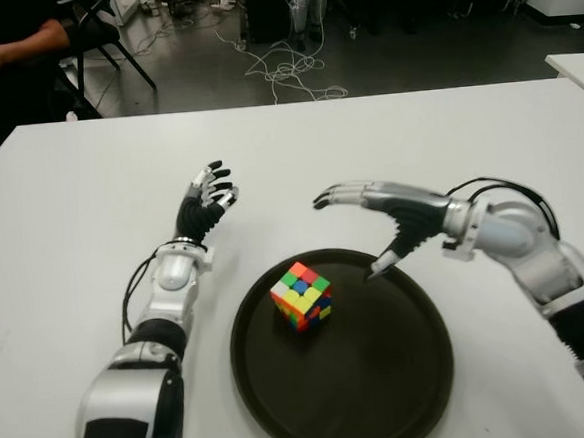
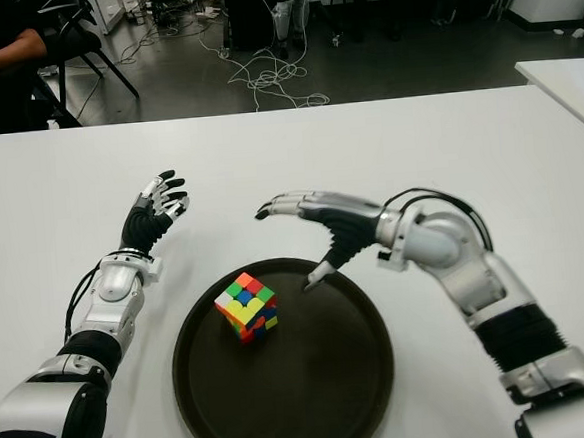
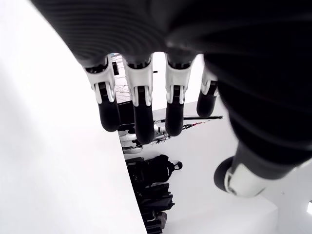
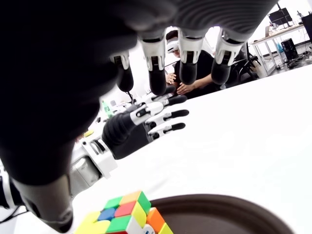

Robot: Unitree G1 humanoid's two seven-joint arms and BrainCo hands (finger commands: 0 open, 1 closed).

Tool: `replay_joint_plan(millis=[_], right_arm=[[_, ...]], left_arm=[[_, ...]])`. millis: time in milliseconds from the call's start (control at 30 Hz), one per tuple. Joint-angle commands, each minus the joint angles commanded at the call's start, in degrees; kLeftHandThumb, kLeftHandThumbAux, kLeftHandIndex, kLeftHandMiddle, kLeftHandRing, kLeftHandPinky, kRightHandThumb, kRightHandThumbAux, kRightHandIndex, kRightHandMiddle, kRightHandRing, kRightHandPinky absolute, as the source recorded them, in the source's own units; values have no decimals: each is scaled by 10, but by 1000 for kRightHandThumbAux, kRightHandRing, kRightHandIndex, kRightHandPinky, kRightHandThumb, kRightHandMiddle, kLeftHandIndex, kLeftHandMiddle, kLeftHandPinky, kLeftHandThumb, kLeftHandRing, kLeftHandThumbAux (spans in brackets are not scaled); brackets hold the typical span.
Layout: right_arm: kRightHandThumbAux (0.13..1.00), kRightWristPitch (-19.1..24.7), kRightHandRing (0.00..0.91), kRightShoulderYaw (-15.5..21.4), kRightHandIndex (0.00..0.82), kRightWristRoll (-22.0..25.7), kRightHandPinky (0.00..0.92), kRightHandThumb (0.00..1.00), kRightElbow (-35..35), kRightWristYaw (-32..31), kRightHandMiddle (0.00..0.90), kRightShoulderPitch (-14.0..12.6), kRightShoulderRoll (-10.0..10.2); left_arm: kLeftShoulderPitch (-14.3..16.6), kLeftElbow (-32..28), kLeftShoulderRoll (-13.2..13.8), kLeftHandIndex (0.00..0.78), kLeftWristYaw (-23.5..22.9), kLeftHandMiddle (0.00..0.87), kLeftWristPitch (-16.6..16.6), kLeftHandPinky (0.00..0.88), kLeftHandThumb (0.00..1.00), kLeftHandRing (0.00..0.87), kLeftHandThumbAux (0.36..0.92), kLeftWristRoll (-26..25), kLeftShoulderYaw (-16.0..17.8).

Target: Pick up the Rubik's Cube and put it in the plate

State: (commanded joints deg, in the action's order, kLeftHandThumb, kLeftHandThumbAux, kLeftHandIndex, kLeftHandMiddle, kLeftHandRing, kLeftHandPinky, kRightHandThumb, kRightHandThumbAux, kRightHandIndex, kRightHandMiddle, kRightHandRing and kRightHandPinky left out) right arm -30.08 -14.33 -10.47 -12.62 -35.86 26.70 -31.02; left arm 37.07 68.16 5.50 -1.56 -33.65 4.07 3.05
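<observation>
The Rubik's Cube (image 1: 301,296) sits inside the dark round plate (image 1: 403,372), toward its left side, and shows in the right wrist view (image 4: 124,218) with nothing gripping it. My right hand (image 1: 358,224) hovers over the plate's far edge, to the right of the cube. Its fingers (image 4: 156,68) are spread and the thumb points down at the plate. My left hand (image 1: 208,200) shows left of the plate above the white table (image 1: 71,214), fingers (image 3: 139,107) extended and holding nothing.
A person in black sits beyond the table's far left corner (image 1: 0,59) beside a chair (image 1: 99,32). Cables (image 1: 282,74) lie on the floor behind the table. Another white table edge (image 1: 577,64) shows at the far right.
</observation>
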Motion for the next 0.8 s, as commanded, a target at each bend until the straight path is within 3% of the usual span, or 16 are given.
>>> replay_joint_plan(millis=[167,300,367,467,533,700,800], right_arm=[[684,-4,0,32,0,61,0,0,-18,-40,0,9,-23],[663,37,0,66,0,124,0,0,-37,-49,0,11,-7],[667,41,0,81,0,135,0,0,-67,-23,0,18,20],[698,26,12,134,12,145,3,0,-163,118,23,32,114],[717,16,24,159,23,139,7,0,-202,189,43,35,145],[782,-5,128,187,104,114,120,0,-285,309,149,40,177],[812,-8,195,195,156,103,203,0,-342,375,208,29,190]], left_arm=[[0,-1,0,127,-2,185,3,163,165,189,626,-1,0],[2,1,0,126,-3,179,7,162,175,181,634,-1,1],[3,2,0,125,-2,177,9,166,175,180,634,-1,0],[6,4,-1,129,0,185,13,178,181,192,630,0,0],[8,6,-1,132,0,191,16,182,187,200,627,0,0],[10,8,-2,137,0,204,18,188,195,210,628,-1,1],[10,8,-2,138,-2,203,17,198,194,211,636,-2,2]])
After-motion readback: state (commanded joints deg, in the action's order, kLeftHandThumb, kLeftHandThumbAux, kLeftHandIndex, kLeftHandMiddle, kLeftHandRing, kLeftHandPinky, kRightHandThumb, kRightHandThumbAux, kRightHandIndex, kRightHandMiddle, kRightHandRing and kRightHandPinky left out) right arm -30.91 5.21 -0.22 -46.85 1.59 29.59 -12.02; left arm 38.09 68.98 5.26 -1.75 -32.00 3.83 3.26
